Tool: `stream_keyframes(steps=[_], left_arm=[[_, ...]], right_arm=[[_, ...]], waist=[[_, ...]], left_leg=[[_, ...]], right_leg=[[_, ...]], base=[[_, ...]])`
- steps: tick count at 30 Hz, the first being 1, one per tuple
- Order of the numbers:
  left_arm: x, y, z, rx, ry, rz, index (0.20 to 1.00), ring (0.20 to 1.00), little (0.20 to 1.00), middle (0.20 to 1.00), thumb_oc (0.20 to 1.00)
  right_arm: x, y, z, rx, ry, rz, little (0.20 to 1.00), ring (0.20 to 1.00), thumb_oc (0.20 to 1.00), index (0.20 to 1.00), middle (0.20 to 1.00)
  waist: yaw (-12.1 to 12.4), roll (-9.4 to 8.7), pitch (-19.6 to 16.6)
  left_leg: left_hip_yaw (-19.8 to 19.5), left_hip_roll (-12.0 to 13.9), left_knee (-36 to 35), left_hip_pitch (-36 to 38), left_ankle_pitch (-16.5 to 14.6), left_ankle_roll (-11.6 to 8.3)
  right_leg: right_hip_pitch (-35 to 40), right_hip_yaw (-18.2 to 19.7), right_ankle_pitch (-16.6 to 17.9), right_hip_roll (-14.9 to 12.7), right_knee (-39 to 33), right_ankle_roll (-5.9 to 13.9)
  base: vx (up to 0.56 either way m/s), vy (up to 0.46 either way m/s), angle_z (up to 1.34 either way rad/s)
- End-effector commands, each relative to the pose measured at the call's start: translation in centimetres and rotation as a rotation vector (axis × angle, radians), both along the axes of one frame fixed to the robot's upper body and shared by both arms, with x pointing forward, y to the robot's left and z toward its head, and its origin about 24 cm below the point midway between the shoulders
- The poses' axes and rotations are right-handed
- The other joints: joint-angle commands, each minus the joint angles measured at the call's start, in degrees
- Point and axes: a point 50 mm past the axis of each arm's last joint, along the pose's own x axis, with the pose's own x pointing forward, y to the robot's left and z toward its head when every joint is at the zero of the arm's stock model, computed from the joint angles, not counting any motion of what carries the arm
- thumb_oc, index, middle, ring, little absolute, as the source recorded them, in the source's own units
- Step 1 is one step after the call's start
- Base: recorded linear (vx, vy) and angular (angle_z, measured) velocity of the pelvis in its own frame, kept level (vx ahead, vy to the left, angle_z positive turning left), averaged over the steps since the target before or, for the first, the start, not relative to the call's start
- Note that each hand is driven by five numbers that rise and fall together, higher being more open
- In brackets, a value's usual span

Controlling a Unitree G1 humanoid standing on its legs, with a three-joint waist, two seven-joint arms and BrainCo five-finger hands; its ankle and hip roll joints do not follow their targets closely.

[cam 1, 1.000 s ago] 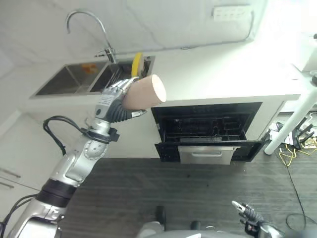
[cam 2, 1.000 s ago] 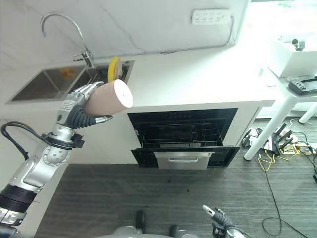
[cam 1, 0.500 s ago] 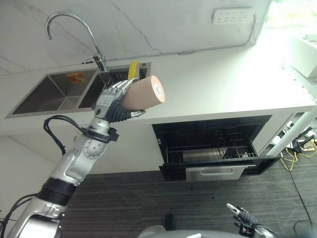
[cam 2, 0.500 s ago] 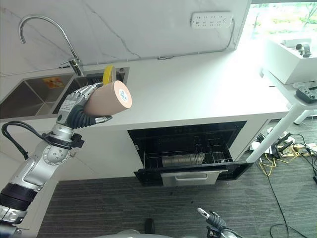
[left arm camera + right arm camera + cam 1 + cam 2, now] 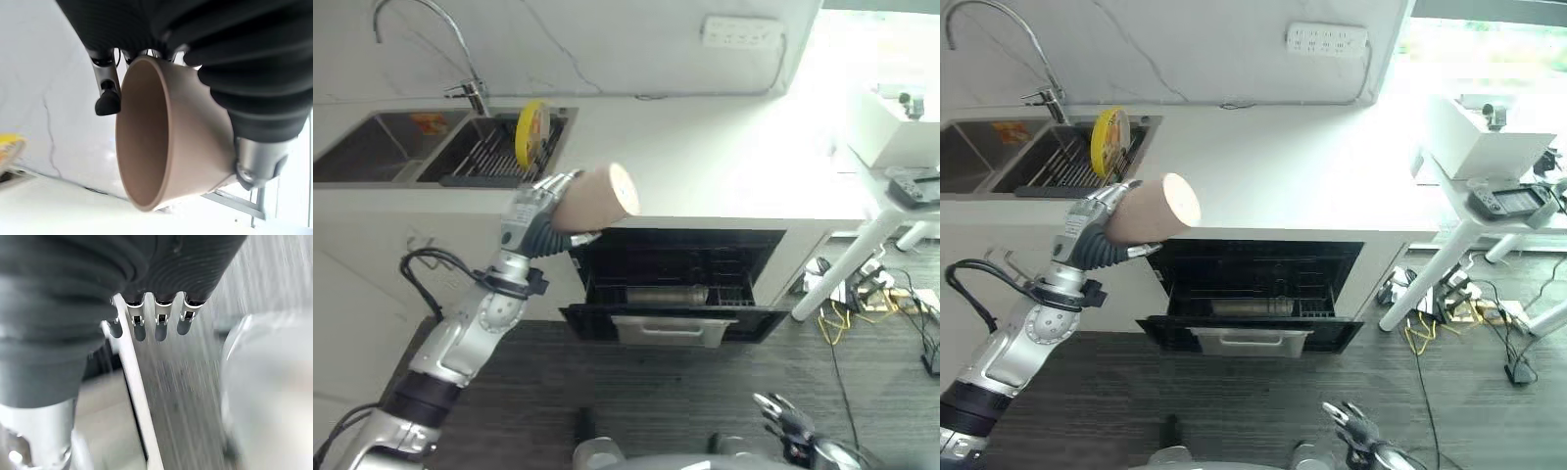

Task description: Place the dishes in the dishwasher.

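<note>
A tan cup (image 5: 594, 194) lies on its side in my left hand (image 5: 529, 217), whose fingers and thumb curl round it; its mouth shows in the left wrist view (image 5: 146, 137). The cup hangs in front of the counter edge, above the left top corner of the open dishwasher (image 5: 671, 328). The dishwasher's dark rack is pulled out, with a silvery item (image 5: 666, 294) lying inside. A yellow plate (image 5: 527, 134) stands upright in the sink rack. My right hand (image 5: 785, 419) hangs low over the floor with straight fingers (image 5: 156, 328).
A double sink (image 5: 372, 162) with a curved faucet (image 5: 460, 59) sits left of the white counter (image 5: 705, 157). A white table (image 5: 891, 147) with devices stands to the right, above cables on the floor (image 5: 862, 304). Dark floor lies before the dishwasher.
The camera has swung, shifting the whole picture. My left hand keeps its hold on the cup, which now sits closer to the dishwasher's left top corner.
</note>
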Motion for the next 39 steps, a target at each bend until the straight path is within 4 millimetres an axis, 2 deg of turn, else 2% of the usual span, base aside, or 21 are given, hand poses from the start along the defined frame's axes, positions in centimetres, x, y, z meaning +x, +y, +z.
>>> stream_keyframes(steps=[1,3,7,9,13,16,17,19,21,24,27,30,32,34,39], left_arm=[[1.5,0.6,5.7,-0.030,-0.224,0.048,0.200,0.200,0.200,0.200,0.200],[1.4,1.4,5.7,-0.027,-0.192,0.063,0.200,0.200,0.200,0.200,0.200],[1.5,1.9,5.5,-0.019,-0.175,0.073,0.200,0.200,0.200,0.200,0.200],[1.6,2.2,5.3,-0.011,-0.163,0.084,0.200,0.200,0.200,0.200,0.200],[1.6,2.4,4.5,-0.001,-0.134,0.103,0.200,0.200,0.200,0.200,0.200],[1.5,3.0,3.4,-0.077,-0.059,0.114,0.200,0.200,0.200,0.200,0.200],[1.6,3.3,2.7,-0.175,0.011,0.098,0.200,0.200,0.200,0.200,0.200],[1.7,3.5,0.2,-0.339,0.156,0.089,0.200,0.200,0.200,0.200,0.200],[1.6,3.1,-3.4,-0.534,0.295,0.103,0.200,0.200,0.200,0.200,0.200],[1.5,2.6,-6.2,-0.657,0.370,0.136,0.200,0.200,0.200,0.200,0.200],[1.3,2.0,-7.8,-0.805,0.413,0.150,0.200,0.200,0.200,0.200,0.200],[1.3,1.3,-9.4,-1.036,0.496,0.122,0.200,0.200,0.200,0.200,0.200],[1.2,0.7,-10.1,-1.120,0.531,0.105,0.200,0.200,0.200,0.200,0.200],[1.1,-0.7,-10.7,-1.153,0.553,0.088,0.200,0.200,0.200,0.200,0.200],[1.1,-2.1,-9.5,-1.084,0.496,0.023,0.200,0.200,0.200,0.200,0.200]], right_arm=[[2.8,0.7,0.4,0.008,-0.050,0.004,1.000,1.000,1.000,1.000,1.000],[2.4,0.6,0.2,0.021,-0.056,-0.050,1.000,1.000,1.000,1.000,1.000],[2.2,1.5,-0.1,0.033,-0.083,-0.088,1.000,1.000,1.000,1.000,1.000],[2.3,1.9,0.0,0.025,-0.121,-0.097,1.000,1.000,1.000,1.000,1.000],[3.6,1.6,1.2,0.002,-0.236,-0.206,1.000,1.000,1.000,1.000,1.000],[5.2,0.3,3.6,-0.062,-0.411,-0.281,1.000,1.000,1.000,1.000,1.000],[6.0,0.1,5.0,-0.090,-0.495,-0.282,1.000,1.000,1.000,1.000,1.000],[7.2,0.0,7.6,-0.123,-0.636,-0.284,1.000,1.000,1.000,1.000,1.000],[7.8,-0.2,10.0,-0.162,-0.752,-0.296,1.000,1.000,1.000,1.000,1.000],[8.1,-0.7,12.5,-0.221,-0.870,-0.286,1.000,1.000,1.000,1.000,1.000],[8.7,-0.7,15.9,-0.210,-1.059,-0.204,1.000,1.000,1.000,1.000,1.000],[9.4,0.9,19.3,-0.143,-1.233,-0.042,1.000,1.000,1.000,1.000,1.000],[9.7,1.8,20.3,-0.091,-1.289,0.019,1.000,1.000,1.000,1.000,1.000],[10.2,3.4,21.5,0.019,-1.345,0.122,1.000,1.000,1.000,1.000,1.000],[11.0,6.1,21.2,0.185,-1.285,0.264,1.000,1.000,1.000,1.000,1.000]], waist=[[-1.3,1.68,-0.6],[-1.3,2.69,-1.3],[-1.5,3.28,-2.2],[-1.5,3.00,-2.5],[-2.0,2.15,-2.8],[-3.2,1.51,-2.9],[-3.9,1.23,-2.8],[-5.2,0.69,-2.7],[-6.8,0.16,-2.7],[-8.5,-0.14,-2.6],[-10.3,-0.12,-2.3],[-11.2,-0.10,-2.0],[-11.5,-0.19,-2.1],[-11.6,-0.48,-2.2],[-10.5,-0.87,-2.2]], left_leg=[[-8.1,-4.8,1.4,5.0,1.8,-5.57],[-8.2,-5.8,-0.5,6.9,1.1,-5.15],[-6.3,-5.9,-1.7,8.5,0.2,-4.81],[-6.9,-6.7,-1.7,9.0,-0.9,-4.07],[-5.5,-7.1,-1.7,9.9,-1.8,-3.35],[-4.6,-7.7,-1.7,10.5,-2.5,-2.81],[-4.2,-7.8,-1.7,10.7,-2.7,-2.52],[-3.5,-8.0,-1.7,10.9,-2.9,-2.16],[-2.8,-8.2,-1.7,11.3,-3.1,-1.83],[-1.8,-8.4,-1.6,11.9,-3.3,-1.44],[-1.0,-8.8,-1.4,12.3,-3.6,-1.03],[-0.6,-9.1,-1.1,12.5,-3.9,-0.72],[-0.3,-9.2,-1.1,12.6,-4.0,-0.69],[-0.1,-9.2,-1.0,12.9,-4.2,-0.66],[-0.4,-9.0,-1.1,13.0,-4.1,-0.87]], right_leg=[[3.3,7.9,2.1,-2.9,-4.5,7.60],[4.3,8.0,1.5,-2.8,-5.0,7.45],[5.6,6.4,2.0,-4.3,-5.7,8.64],[6.0,7.1,2.2,-4.6,-6.0,9.14],[5.9,7.4,3.4,-5.4,-7.1,9.91],[5.6,8.7,4.6,-5.6,-8.5,10.52],[5.5,9.2,5.1,-5.6,-9.0,10.61],[5.0,10.2,5.7,-5.7,-9.6,10.82],[4.5,11.6,5.9,-5.3,-9.7,10.64],[4.0,13.3,6.2,-4.9,-9.7,10.49],[3.3,15.0,6.5,-4.8,-9.5,10.54],[2.9,16.0,6.5,-4.9,-9.2,10.64],[2.8,16.5,6.4,-4.9,-9.0,10.69],[2.9,16.8,6.3,-4.9,-9.0,10.64],[3.4,16.2,6.2,-4.8,-9.3,10.40]], base=[[0.23,0.020,0.20],[0.19,0.106,-0.80],[0.13,0.116,-0.29],[0.11,0.040,0.07],[0.06,0.007,-0.14],[0.03,-0.019,-0.22],[-0.01,-0.027,-0.36],[-0.03,-0.030,-0.30],[-0.02,-0.009,-0.31],[-0.01,0.016,-0.28],[-0.02,0.045,-0.31],[-0.02,0.033,-0.25],[0.00,0.014,-0.20],[0.00,0.000,-0.06],[0.00,-0.006,0.00]])
